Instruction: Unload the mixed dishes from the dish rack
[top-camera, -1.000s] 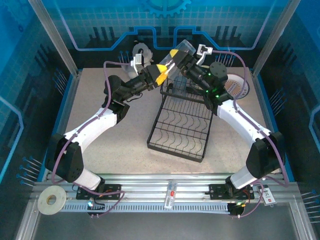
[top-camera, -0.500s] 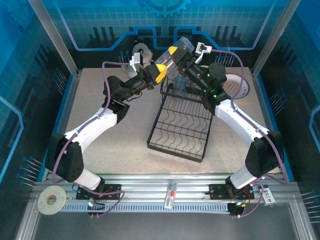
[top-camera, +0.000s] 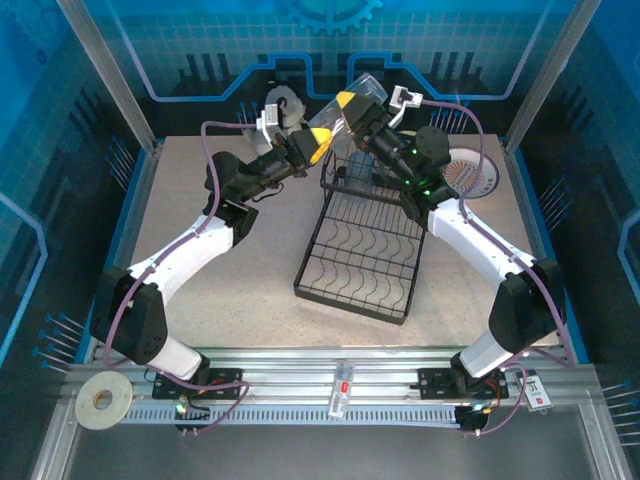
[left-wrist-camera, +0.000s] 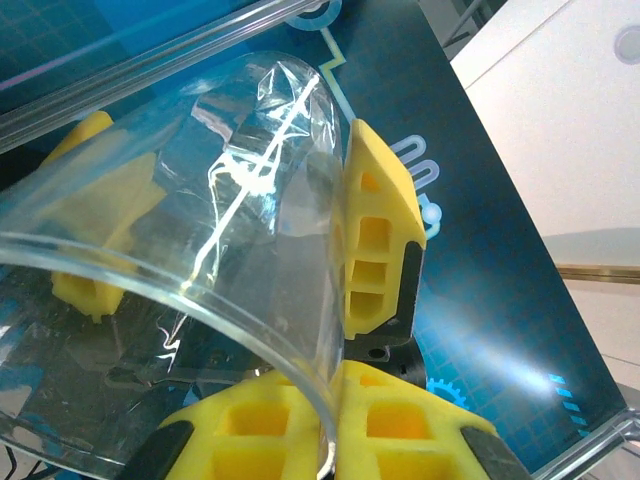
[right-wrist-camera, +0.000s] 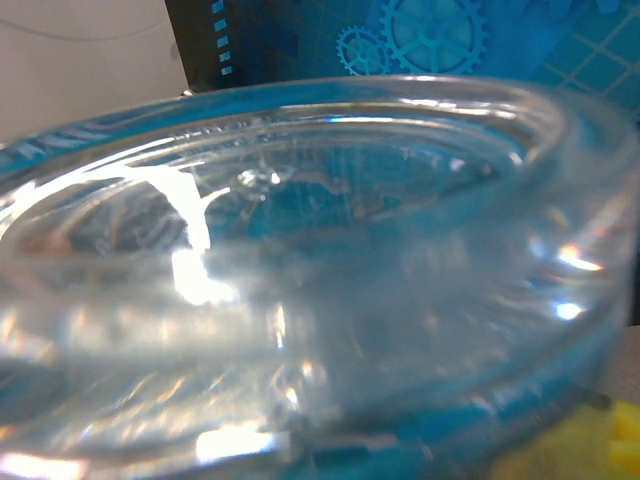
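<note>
Now, line by line:

Clear tumbler (top-camera: 366, 90): held in the air over the far end of the dish rack (top-camera: 358, 262), between the two wrists, clear of rack and table (top-camera: 240, 270).

Long axis: tilted, running in the top view from far-right down to near-left. The thick base faces the right wrist camera and the open mouth faces the left arm.

Left gripper (top-camera: 320, 143): fingers drawn together on the tumbler's rim, one inside the mouth and one outside, with the glass wall pinched between them.

Right gripper (top-camera: 346, 108): fingers stand wide, one on each side of the tumbler's body, clamped across it. They show yellow through the glass in the left wrist view.

Inside the tumbler: one left fingertip at the mouth.

Dish rack: black wire, lying at a slant mid-table, with its raised basket (top-camera: 350, 185) at the far end under both grippers.

Lower tray: bare curved wire slots.

Raised basket contents: cannot tell, since the arms cover it.

White plate (top-camera: 474, 172): orange-patterned rim, flat on the table to the right of the rack, partly behind the right arm.
</note>
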